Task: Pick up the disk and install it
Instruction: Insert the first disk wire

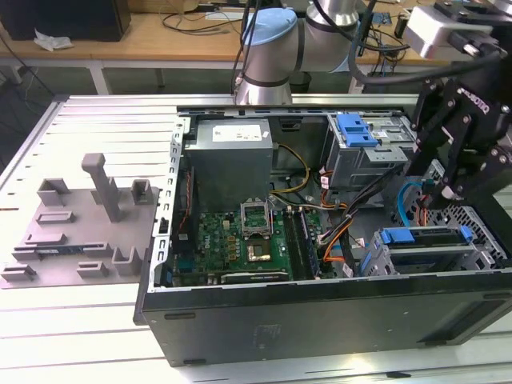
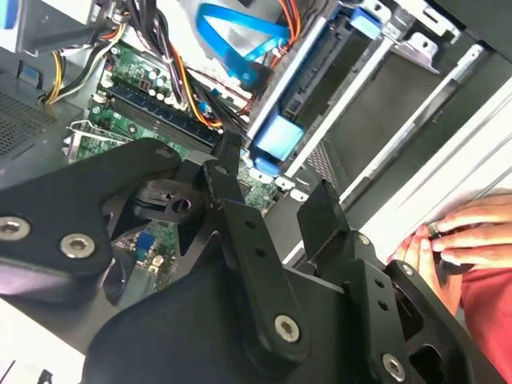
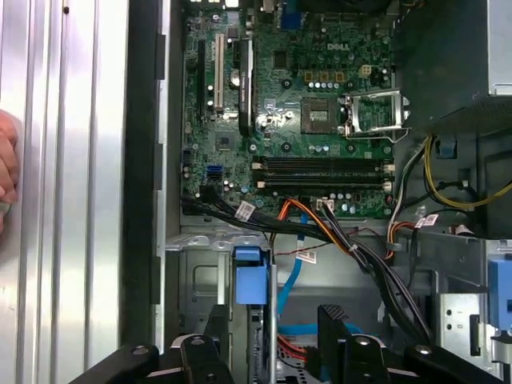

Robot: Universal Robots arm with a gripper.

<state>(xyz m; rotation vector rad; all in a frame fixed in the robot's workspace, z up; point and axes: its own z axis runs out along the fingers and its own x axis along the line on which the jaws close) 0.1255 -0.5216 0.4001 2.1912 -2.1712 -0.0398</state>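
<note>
"Desk (image 1: 80,336), exterior view's left?"
"Grey fixture (image 1: 80,228). Centre: computer case (image 1: 320,320), side open."
"The disk?"
"The disk (image 1: 424,238) sits in a bay at the case's right end, blue frame showing. The hand (image 3: 274,312) hangs just above it, fingers spread, gripping nothing."

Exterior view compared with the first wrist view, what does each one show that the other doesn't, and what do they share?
The exterior view adds the grey fixture with upright posts on the table beside the computer case, and the arm's pale blue joint. The first wrist view adds a person's hand beside the case and the jaws, open near a blue latch. Both share the motherboard and its processor socket.
</note>
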